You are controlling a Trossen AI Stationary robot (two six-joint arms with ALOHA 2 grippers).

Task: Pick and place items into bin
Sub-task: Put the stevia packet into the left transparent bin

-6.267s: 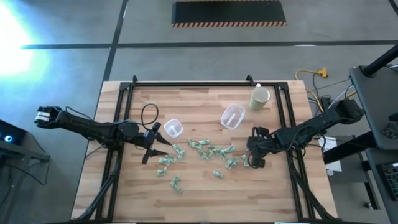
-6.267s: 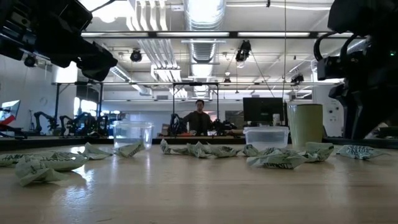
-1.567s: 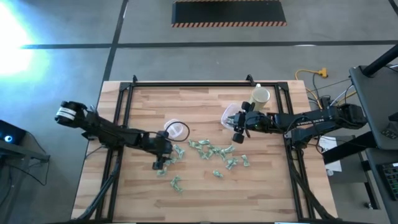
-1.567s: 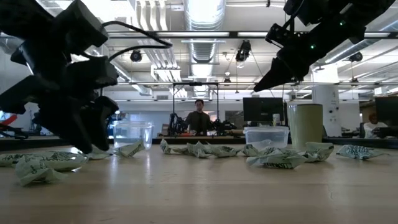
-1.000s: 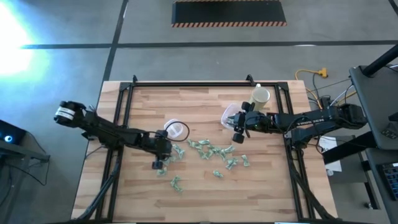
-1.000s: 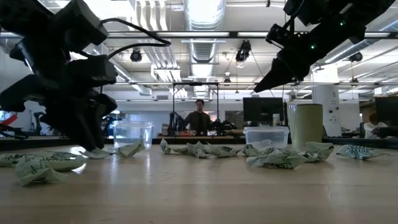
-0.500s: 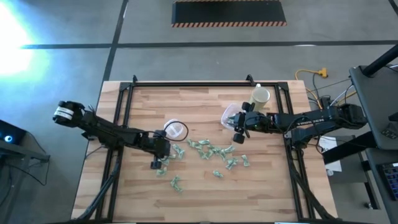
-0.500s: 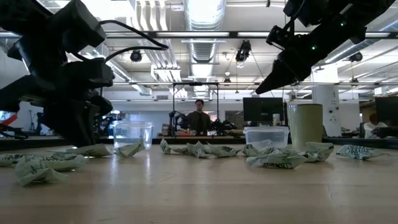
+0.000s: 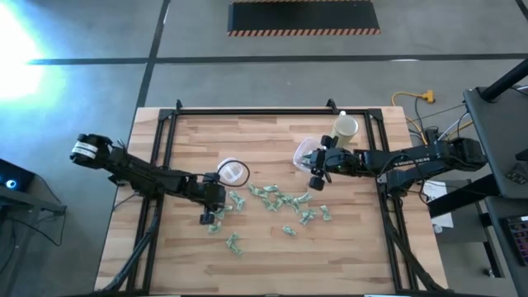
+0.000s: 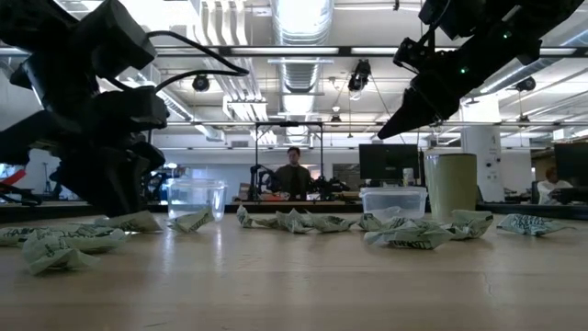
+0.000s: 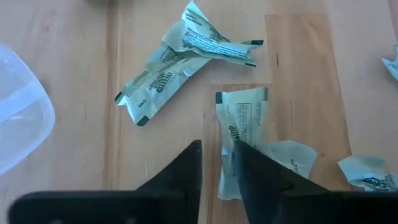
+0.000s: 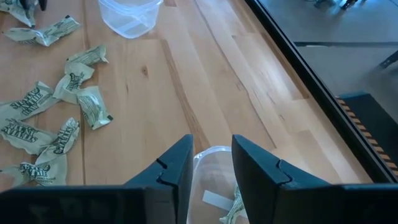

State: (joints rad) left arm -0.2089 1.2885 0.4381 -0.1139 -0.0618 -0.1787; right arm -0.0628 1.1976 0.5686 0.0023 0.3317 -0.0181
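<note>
Wrappers, small crumpled pale green-and-white candy pieces (image 9: 280, 202), lay scattered across the middle of the wooden table (image 9: 264, 264), the supply for both arms. The left gripper (image 11: 217, 163) was down among them, its dark fingers slightly parted with nothing between them, one wrapper (image 11: 245, 121) just beside a fingertip. The right gripper (image 12: 210, 163) hovered over the clear plastic tub (image 12: 214, 186), fingers apart and empty, a wrapper already lying inside. A second clear tub (image 9: 233, 172) sat near the left arm. Compared with six seconds earlier, the right arm had swung from the pile to its tub, and the left had descended onto the wrappers.
</note>
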